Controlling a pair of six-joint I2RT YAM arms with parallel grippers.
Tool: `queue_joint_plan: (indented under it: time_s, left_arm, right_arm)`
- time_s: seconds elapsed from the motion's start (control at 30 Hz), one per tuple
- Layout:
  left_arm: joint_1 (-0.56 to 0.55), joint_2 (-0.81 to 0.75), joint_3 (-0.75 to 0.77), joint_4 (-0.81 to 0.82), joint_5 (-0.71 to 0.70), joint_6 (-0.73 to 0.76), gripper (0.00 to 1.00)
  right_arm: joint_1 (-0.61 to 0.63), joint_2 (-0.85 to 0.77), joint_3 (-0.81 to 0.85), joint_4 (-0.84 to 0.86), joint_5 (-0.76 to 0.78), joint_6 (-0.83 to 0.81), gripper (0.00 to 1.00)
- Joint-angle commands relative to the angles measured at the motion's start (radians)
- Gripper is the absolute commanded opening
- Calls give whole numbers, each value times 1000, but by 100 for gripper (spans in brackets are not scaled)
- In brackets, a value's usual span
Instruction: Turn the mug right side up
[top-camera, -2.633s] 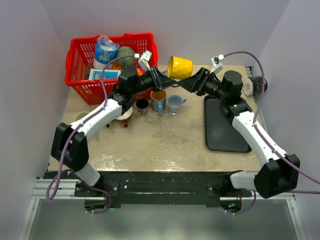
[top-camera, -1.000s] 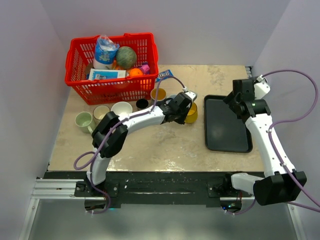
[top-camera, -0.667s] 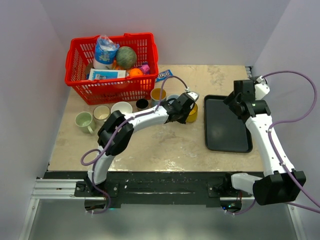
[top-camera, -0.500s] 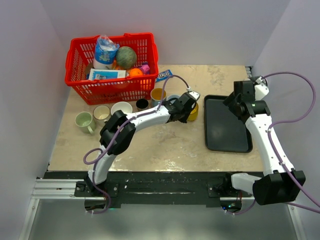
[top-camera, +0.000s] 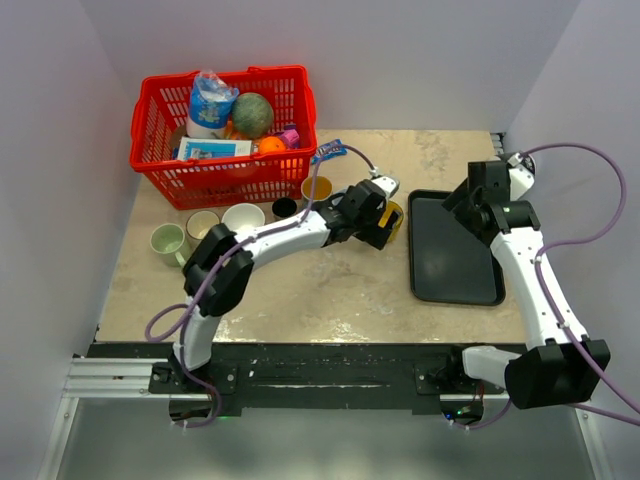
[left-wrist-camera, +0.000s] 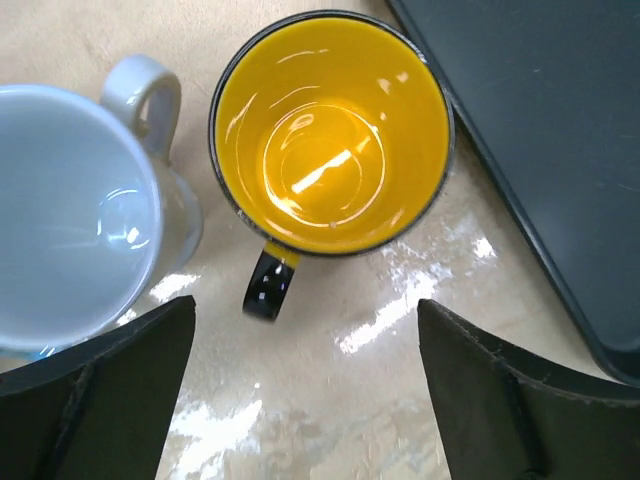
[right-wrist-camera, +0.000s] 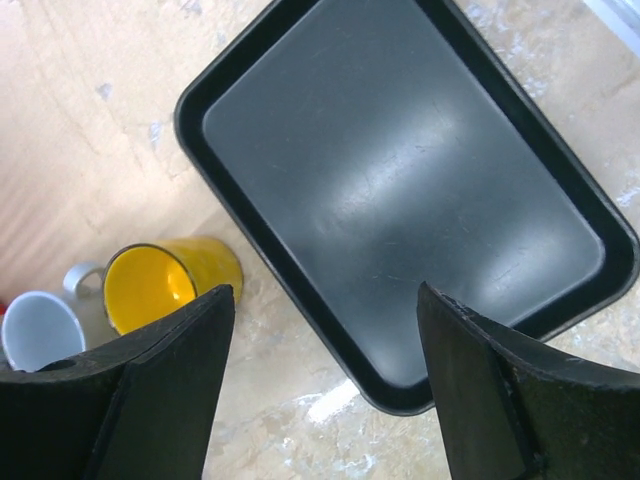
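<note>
The yellow mug (left-wrist-camera: 332, 130) stands upright on the table, its mouth facing up and its black handle (left-wrist-camera: 268, 285) pointing toward my left wrist camera. My left gripper (left-wrist-camera: 310, 400) hovers just above it, open, with nothing held between the fingers. From above, the left gripper (top-camera: 380, 228) covers most of the mug (top-camera: 396, 213). My right gripper (right-wrist-camera: 325, 400) hangs open over the black tray's far right corner, holding nothing. In that view the mug (right-wrist-camera: 160, 285) sits to the left of the tray.
A pale grey mug (left-wrist-camera: 70, 210) stands right beside the yellow one. The black tray (top-camera: 450, 250) lies to the right. A row of cups (top-camera: 203, 224) runs along the front of the red basket (top-camera: 225, 120), which is full of groceries.
The left gripper has opened and let go of the yellow mug, which now stands on the table. The left wrist has pulled back slightly. The right arm has moved away to the right and down.
</note>
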Motion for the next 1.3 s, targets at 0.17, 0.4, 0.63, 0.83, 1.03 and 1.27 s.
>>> queue_joint_plan:
  time_s: [0.17,0.4,0.63,0.83,1.03,1.27]
  left_arm:
    - [-4,-361,-129,-24,-27,-52,99]
    - [-4,-588,-90,-129,-251,24,99]
    - [-3,-728,-32,-134,-383,132,99]
    - [-3,-798,-15,-62,-500,193,99]
    - [-3,-844,-11,-26,-552,216,99]
    - [-4,-863,-27,-12,-592,199,99]
  right_arm:
    - [-5,-21,28,153,-213,-83,79]
    - [-5,-51,144,254,-259,-166,80]
    - [-5,-77,267,313,-261,-211,81]
    - [-5,-88,253,398,-313,-238,87]
    - [-5,-94,242,425,-339,-240,89]
    - [-5,-94,229,432,-353,-232,90]
